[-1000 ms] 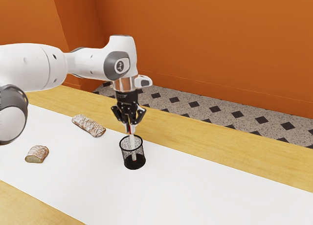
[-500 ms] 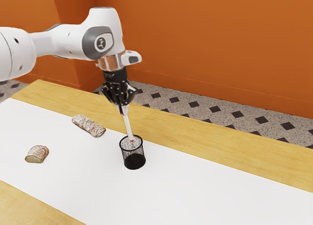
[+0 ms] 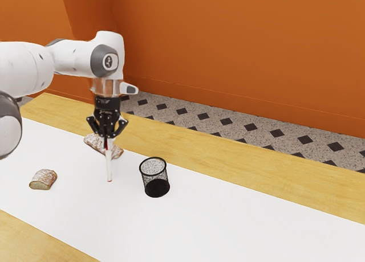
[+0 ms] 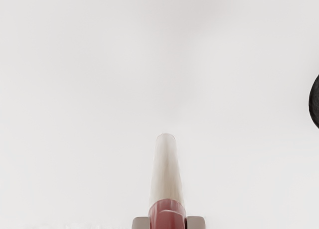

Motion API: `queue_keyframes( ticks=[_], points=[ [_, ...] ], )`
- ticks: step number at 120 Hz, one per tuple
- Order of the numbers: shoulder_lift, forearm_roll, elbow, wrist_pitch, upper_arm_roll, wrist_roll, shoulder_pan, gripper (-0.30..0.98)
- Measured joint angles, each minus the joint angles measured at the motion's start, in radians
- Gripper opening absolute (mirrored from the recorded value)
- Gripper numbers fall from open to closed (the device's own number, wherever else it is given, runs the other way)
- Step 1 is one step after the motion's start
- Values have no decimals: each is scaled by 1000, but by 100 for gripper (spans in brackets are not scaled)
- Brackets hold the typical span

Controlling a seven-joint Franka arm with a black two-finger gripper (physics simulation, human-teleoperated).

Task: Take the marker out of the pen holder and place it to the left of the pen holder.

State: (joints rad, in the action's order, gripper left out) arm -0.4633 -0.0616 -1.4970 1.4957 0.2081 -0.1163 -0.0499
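In the exterior view my gripper (image 3: pixel 106 143) points straight down, shut on the red upper end of the marker (image 3: pixel 109 166). The white body of the marker hangs upright below the fingers, outside the pen holder. The black mesh pen holder (image 3: pixel 154 176) stands upright on the white surface, toward the exterior view's right of the marker, with a gap between them. In the wrist view the marker (image 4: pixel 166 181) has its red part between the two fingertips (image 4: pixel 168 223), and part of the pen holder (image 4: pixel 315 102) appears as a dark edge.
A long loaf of bread (image 3: pixel 96 141) lies behind the marker and gripper. A cut piece of bread (image 3: pixel 43 180) rests on the white table surface (image 3: pixel 217 222), toward the exterior view's left.
The marker has come up out of the pen holder in my gripper and moved toward the exterior view's left. Over the last half second the hand has also lowered and the marker has straightened.
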Motion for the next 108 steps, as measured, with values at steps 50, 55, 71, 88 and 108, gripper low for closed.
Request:
queue_keyframes(
  ticks=[50, 55, 71, 88, 108],
  points=[
    [-256, -82, 247, -252, 51, 4, 0, -8],
    [-259, -97, 250, -242, 48, 5, 1, -8],
    [-282, -142, 283, -188, 45, 12, 8, -7],
    [-308, -183, 286, -121, 47, 25, 27, 3],
    [-334, -205, 286, -56, 44, 47, 30, 16]
  ],
)
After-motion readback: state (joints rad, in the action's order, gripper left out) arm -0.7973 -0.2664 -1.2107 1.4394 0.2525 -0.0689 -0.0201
